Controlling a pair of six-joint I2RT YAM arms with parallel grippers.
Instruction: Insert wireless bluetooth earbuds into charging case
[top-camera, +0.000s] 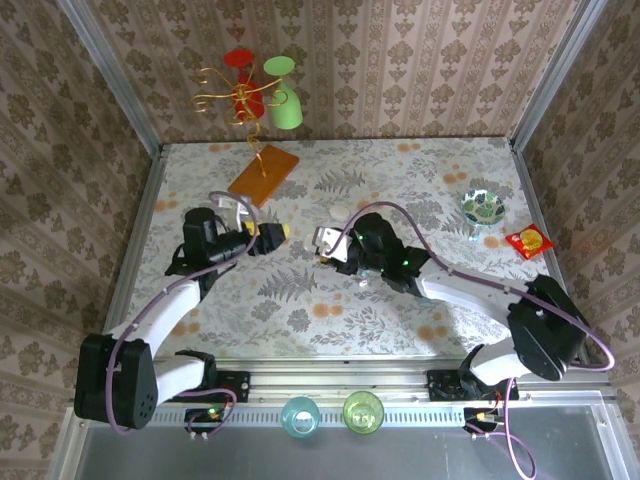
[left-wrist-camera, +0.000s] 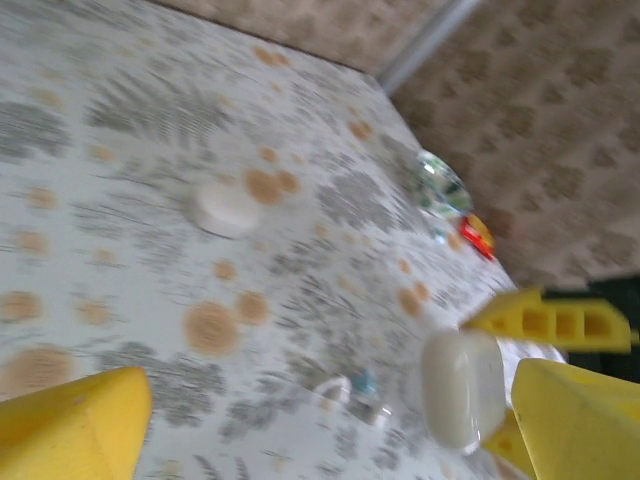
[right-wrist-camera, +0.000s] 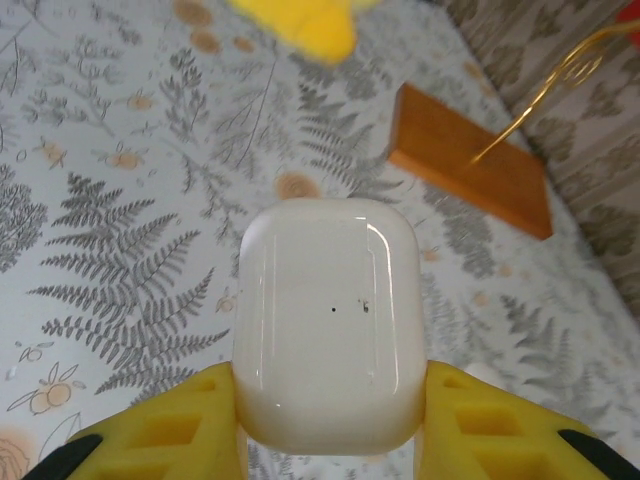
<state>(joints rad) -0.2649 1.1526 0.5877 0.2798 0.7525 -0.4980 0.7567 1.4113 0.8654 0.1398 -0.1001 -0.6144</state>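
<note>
Overhead looking down, wrist views sharing charging case (right-wrist-camera: 325, 320)

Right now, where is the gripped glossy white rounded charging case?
Top view: the case is central, clamped in the right gripper, just right of the left gripper.

Counts:
- 2 white cases: case (right-wrist-camera: 328, 320) at bottom centre of the right wrist view, second case (left-wrist-camera: 228, 207) left of centre in the left wrist view.
- Earbuds (left-wrist-camera: 350, 388): small clear cluster, one bluish, too blurred to count.
- 2 cups at bottom centre of the top view: teal cup (top-camera: 300, 415), green cup (top-camera: 363, 411).
- 1 glass dish (top-camera: 483, 207).
- 1 red packet (top-camera: 528, 241).
- 1 wooden base (top-camera: 264, 175).
</note>
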